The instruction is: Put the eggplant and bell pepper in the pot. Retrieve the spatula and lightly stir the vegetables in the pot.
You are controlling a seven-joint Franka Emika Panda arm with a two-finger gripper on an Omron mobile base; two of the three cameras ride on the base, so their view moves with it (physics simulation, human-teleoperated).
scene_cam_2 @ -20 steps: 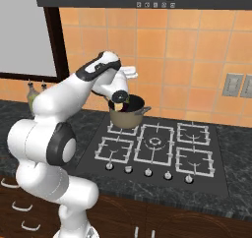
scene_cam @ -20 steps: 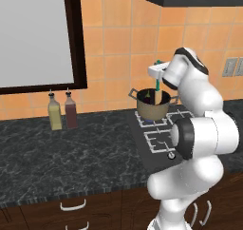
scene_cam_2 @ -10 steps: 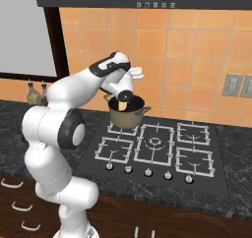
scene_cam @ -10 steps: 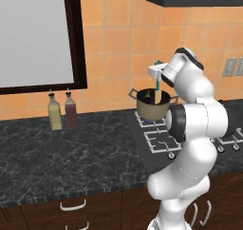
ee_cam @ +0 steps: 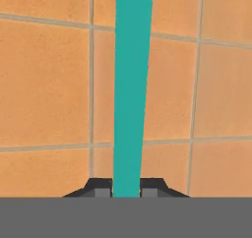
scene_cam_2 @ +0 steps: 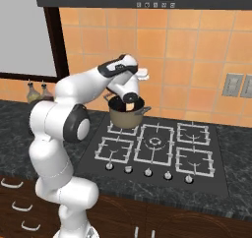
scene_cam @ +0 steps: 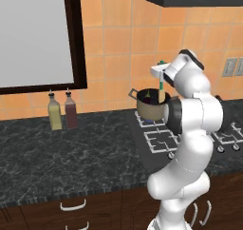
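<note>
The brownish-grey pot point(scene_cam: 151, 108) point(scene_cam_2: 126, 117) stands on the hob's back left burner. Above it my gripper point(scene_cam: 162, 72) point(ee_cam: 126, 190) is shut on the spatula's teal handle point(scene_cam: 162, 83) point(ee_cam: 130, 84). The spatula stands nearly upright, and its tan blade point(scene_cam: 161, 97) dips into the pot at the right side. A small dark purple shape inside the pot is the eggplant point(scene_cam: 149, 95). The bell pepper is hidden. In the hand view the handle runs straight up between my two dark fingertips point(ee_cam: 101, 188) against the orange wall tiles.
The gas hob point(scene_cam_2: 155, 144) has several burners and a row of knobs at its front. A yellow bottle point(scene_cam: 55, 113) and a dark red bottle point(scene_cam: 71, 111) stand at the wall, left on the dark stone counter point(scene_cam: 71, 153). A hood hangs overhead.
My elbow has swung in toward the hob and now stands more upright. The hand with the spatula has shifted slightly right over the pot. The grip has held.
</note>
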